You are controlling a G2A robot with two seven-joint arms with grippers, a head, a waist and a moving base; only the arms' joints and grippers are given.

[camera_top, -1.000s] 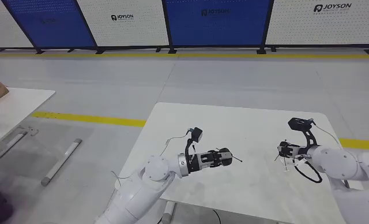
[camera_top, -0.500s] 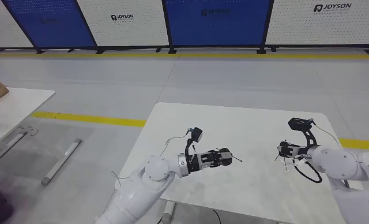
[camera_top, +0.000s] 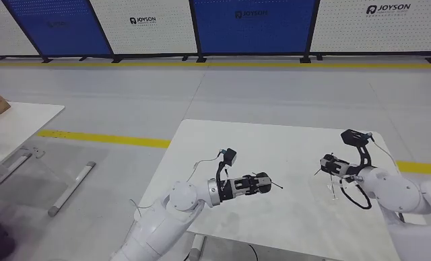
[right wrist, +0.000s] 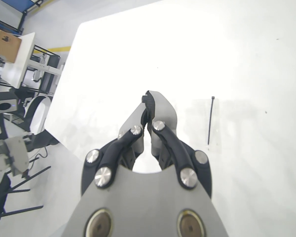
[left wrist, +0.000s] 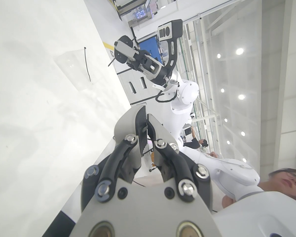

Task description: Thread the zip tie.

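Black on white: find zip tie (right wrist: 211, 120) flat on clear bag (right wrist: 199, 124) on table (right wrist: 187, 50), near right pincer (right wrist: 147, 101), not touching it, well apart from left pincer (left wrist: 146, 117). Read tie as straight, unlooped. See right pincer clamped on thin black strip (left wrist: 110, 62), jutting past its fingertips toward left pincer. Find left pincer pressed closed too, on black sliver (camera_top: 277, 186) poking from its tips toward right pincer; cannot tell what sliver is. Place both pincers over table, well apart, tips facing each other.
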